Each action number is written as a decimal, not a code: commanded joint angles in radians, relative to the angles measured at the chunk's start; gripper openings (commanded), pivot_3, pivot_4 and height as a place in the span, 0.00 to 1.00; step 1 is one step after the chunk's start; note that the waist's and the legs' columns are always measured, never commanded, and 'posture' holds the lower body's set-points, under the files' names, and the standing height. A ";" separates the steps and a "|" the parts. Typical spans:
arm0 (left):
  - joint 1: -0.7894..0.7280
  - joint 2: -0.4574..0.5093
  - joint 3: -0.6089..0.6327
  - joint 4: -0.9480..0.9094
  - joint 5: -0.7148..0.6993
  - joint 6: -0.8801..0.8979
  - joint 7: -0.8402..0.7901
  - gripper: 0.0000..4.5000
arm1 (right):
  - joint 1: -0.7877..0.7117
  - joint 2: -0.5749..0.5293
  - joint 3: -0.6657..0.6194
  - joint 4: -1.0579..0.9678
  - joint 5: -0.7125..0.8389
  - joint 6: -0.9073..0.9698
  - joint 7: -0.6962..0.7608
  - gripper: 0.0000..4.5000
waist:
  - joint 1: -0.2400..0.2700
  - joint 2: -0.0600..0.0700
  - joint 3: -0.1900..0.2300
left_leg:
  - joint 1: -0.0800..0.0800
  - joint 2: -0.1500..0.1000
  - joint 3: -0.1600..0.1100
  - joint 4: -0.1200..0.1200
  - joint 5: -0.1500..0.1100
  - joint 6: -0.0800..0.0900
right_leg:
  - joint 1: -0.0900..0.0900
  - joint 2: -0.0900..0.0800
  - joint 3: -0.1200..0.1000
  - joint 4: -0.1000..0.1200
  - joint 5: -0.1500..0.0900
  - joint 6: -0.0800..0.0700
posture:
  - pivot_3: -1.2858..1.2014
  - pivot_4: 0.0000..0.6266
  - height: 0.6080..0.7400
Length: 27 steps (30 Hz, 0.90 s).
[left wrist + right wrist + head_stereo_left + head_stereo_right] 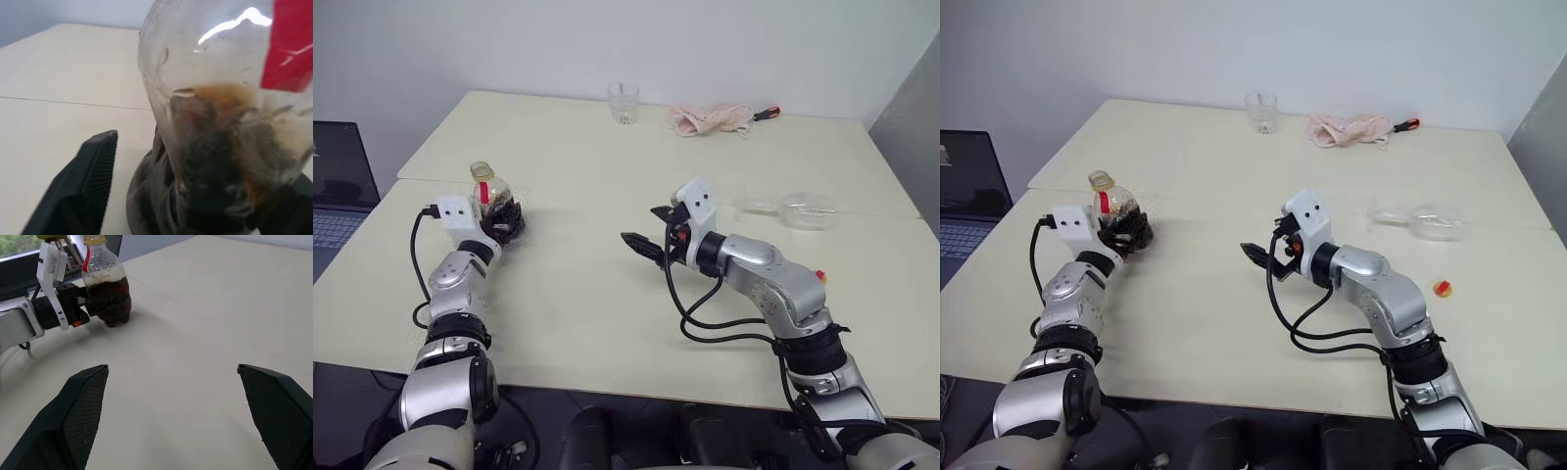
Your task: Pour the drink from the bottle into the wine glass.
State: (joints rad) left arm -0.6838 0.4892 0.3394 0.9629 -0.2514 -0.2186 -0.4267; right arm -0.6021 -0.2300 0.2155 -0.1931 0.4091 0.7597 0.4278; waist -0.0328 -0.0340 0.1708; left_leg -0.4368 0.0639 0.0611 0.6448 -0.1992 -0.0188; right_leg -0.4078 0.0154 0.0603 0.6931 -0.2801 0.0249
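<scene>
bottle (220,122) top cut off in left wrist view, wine glass (798,210) too faint to read

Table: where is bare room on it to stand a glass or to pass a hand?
Free: the wide patch between the bottle and the right gripper, and the table along its near edge. Crowded: the far edge with tumbler, cloth and screwdriver; the right side with the lying wine glass.
</scene>
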 commanded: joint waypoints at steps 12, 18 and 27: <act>0.305 -0.052 -0.019 -0.483 -0.056 0.224 0.020 0.99 | -0.018 -0.042 -0.085 0.026 -0.006 -0.028 0.048 1.00 | 0.000 0.000 0.000 | 0.002 0.001 0.001 0.000 0.000 0.000 | 0.000 -0.001 0.002 0.002 0.000 0.000 | 0.52 0.24 1.00; 0.539 -0.130 -0.059 -0.787 -0.083 0.359 0.034 0.99 | 0.012 -0.114 -0.155 0.015 0.019 -0.033 0.096 1.00 | 0.000 0.000 -0.001 | 0.003 0.001 0.002 -0.001 0.000 0.000 | 0.001 -0.003 0.003 0.001 -0.001 -0.001 | 0.52 0.24 1.00; 0.604 -0.161 -0.307 -1.082 -0.085 0.459 -0.139 0.99 | 0.103 -0.098 -0.507 -0.007 0.221 0.103 -0.031 1.00 | 0.010 0.000 -0.001 | 0.003 0.000 0.002 -0.001 0.000 0.000 | 0.003 -0.005 0.005 0.000 -0.001 0.000 | 0.52 0.24 1.00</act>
State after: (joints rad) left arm -0.0433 0.3254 0.0883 -0.0608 -0.3322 0.2214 -0.5176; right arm -0.5069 -0.3317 -0.2201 -0.1562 0.5720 0.8382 0.4252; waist -0.0231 -0.0343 0.1697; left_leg -0.4337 0.0635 0.0632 0.6436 -0.1994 -0.0187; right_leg -0.4048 0.0104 0.0650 0.6920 -0.2816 0.0248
